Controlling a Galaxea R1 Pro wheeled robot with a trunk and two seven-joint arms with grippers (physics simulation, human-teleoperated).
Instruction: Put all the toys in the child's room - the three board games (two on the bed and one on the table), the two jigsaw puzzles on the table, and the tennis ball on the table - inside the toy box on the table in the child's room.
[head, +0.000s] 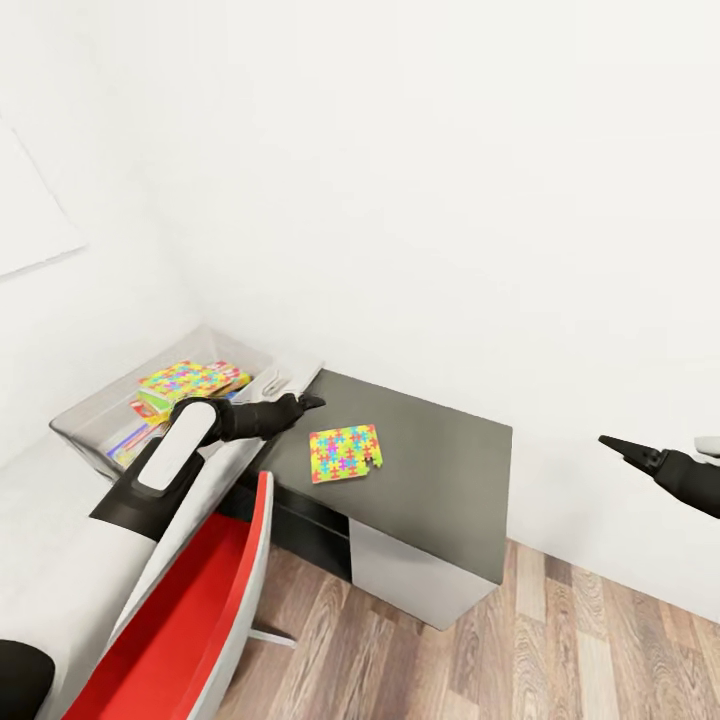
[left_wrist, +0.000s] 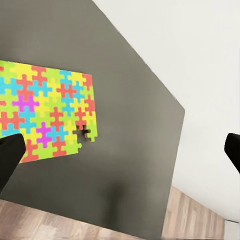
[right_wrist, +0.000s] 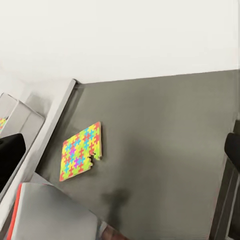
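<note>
My left gripper hovers with fingers released at 10 o'clock of the multicoloured flat jigsaw puzzle on the dark grey desk; right gripper fingers spread, holding nothing; light grey toy box holds another puzzle.

No readable text, labels, brands or numbers are showing anywhere. The jigsaw puzzle lying on the dark tabletop is showing only coloured interlocking pieces, no print. The items sitting in the toy box at far left are showing bright printed colours, but any lettering on them is coming out too small and blurred to read. The wall and the red chair are carrying no signs.
</note>
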